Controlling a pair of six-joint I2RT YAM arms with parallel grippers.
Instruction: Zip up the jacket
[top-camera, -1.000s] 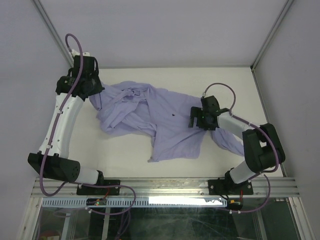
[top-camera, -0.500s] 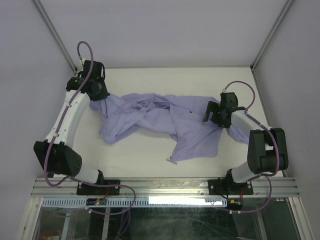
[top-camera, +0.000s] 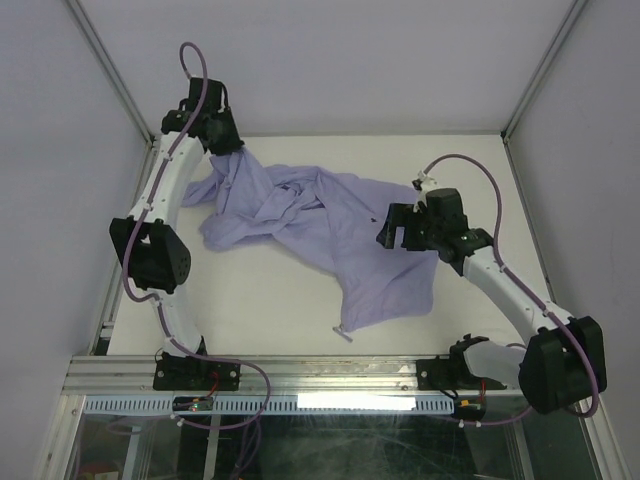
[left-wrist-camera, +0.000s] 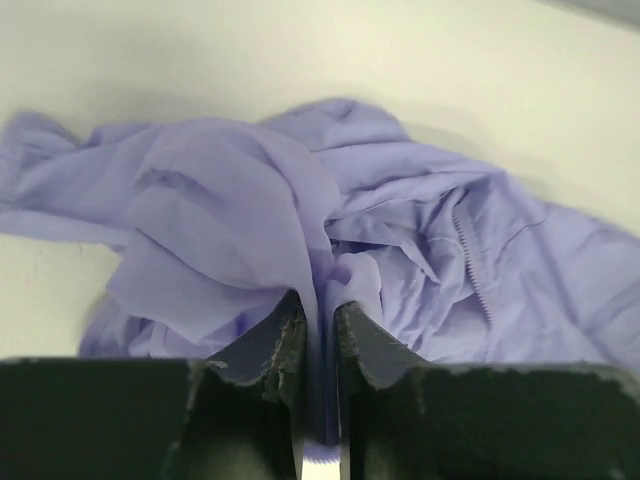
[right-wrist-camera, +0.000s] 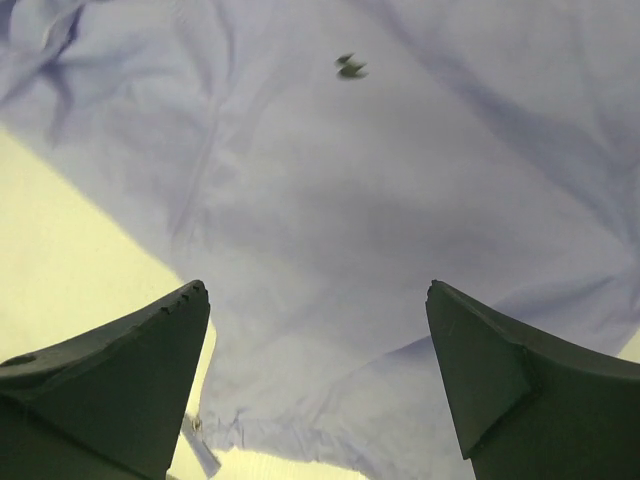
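Jacket (top-camera: 330, 235) is seemingly being spread flat, the left end effector (left-wrist-camera: 320, 320) clenching a fold, the right end effector (right-wrist-camera: 315, 290) hovering released above cloth, probably needing a grasp next.

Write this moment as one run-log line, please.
left claw: pinching jacket fabric | right claw: open over jacket | jacket: crumpled
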